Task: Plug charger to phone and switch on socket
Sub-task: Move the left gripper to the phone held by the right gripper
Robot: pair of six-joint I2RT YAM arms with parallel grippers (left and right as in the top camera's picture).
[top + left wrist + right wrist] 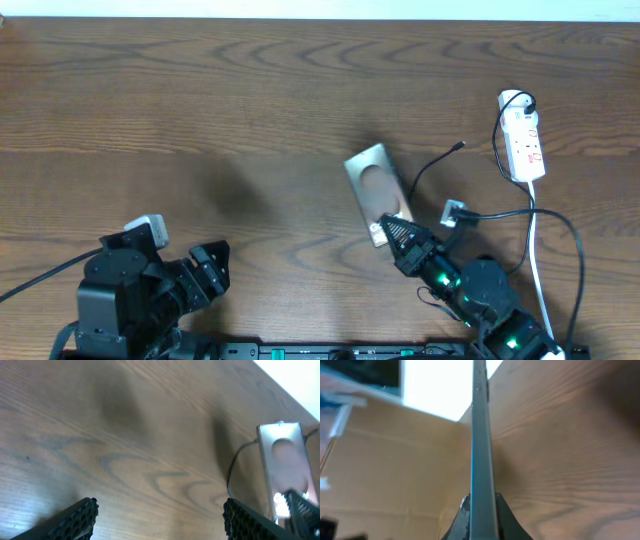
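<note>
Clamped in your right gripper [480, 517], the shiny grey-brown flat phone [480, 435] juts ahead edge-on, likely stiff, slick and thin, so pinch its near end squarely; your left gripper [165, 520] hangs spread apart.

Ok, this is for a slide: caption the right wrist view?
Right gripper fingers clamp the phone edge-on, wooden table behind.

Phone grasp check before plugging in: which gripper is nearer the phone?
Right. The right gripper has its fingers clamped on the near end of the phone. The left gripper is open, far off to the phone's left and not touching it.
</note>
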